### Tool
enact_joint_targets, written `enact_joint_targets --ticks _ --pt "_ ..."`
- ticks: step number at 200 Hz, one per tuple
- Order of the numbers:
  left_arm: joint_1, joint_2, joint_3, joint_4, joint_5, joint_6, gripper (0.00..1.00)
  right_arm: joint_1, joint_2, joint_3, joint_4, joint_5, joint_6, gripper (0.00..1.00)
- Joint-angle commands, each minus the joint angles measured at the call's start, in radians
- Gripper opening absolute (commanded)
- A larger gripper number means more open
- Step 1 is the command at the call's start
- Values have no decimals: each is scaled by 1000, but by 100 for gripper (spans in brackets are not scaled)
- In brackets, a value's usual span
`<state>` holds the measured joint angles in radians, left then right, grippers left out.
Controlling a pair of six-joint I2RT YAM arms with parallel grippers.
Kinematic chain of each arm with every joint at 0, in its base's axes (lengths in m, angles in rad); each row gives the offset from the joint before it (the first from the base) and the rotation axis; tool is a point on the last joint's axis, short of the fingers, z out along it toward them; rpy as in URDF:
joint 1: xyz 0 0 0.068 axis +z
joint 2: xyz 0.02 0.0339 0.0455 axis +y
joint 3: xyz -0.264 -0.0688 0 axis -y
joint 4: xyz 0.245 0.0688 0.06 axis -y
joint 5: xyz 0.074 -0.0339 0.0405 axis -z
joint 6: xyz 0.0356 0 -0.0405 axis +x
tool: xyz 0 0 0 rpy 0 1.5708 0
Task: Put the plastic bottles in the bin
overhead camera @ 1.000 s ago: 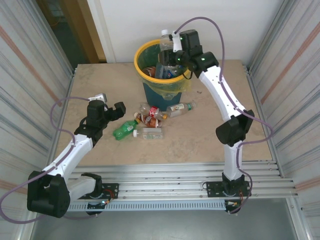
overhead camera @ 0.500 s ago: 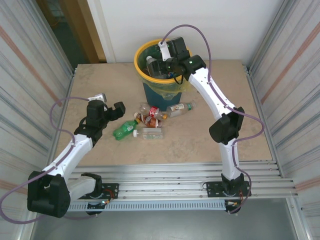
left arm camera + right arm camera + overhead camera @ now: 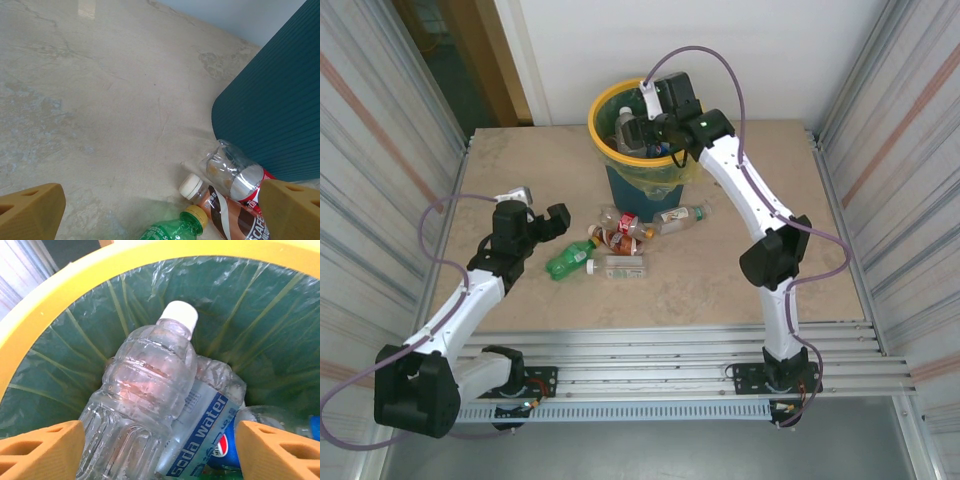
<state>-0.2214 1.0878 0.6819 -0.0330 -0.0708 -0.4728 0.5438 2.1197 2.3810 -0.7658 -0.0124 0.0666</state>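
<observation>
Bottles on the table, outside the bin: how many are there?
5, all before the bin: green bottle, white-labelled bottle beside it, brown bottle, red-labelled bottle behind, rightmost bottle. More may lie hidden.

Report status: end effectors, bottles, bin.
Left end effector open, beside bottles on table. Right end effector open over bin, clear bottle inside below it. Nothing blocking.

Overhead camera high, far, looking down; wrist cameras close, angled down; all three share bin (image 3: 593, 120).

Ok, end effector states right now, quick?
Left end effector: open, holding nothing.
Right end effector: open, not gripping the clear bottle in the bin.
</observation>
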Motion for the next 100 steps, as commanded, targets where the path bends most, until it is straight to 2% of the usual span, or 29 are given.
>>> enact_joint_targets --ticks 1,16,73,100 --pt "8 -24 0 -12 1 -9 99 2 -49 38 -17 53 -22 75" --pt "8 -23 1 -12 -1 -9 99 2 -42 38 -26 64 -24 74" --pt "10 -26 1 -21 -2 -7 99 1 -13 40 -31 87 -22 60" --pt "10 -26 7 -31 1 -2 99 1 9 40 -42 103 -35 58"
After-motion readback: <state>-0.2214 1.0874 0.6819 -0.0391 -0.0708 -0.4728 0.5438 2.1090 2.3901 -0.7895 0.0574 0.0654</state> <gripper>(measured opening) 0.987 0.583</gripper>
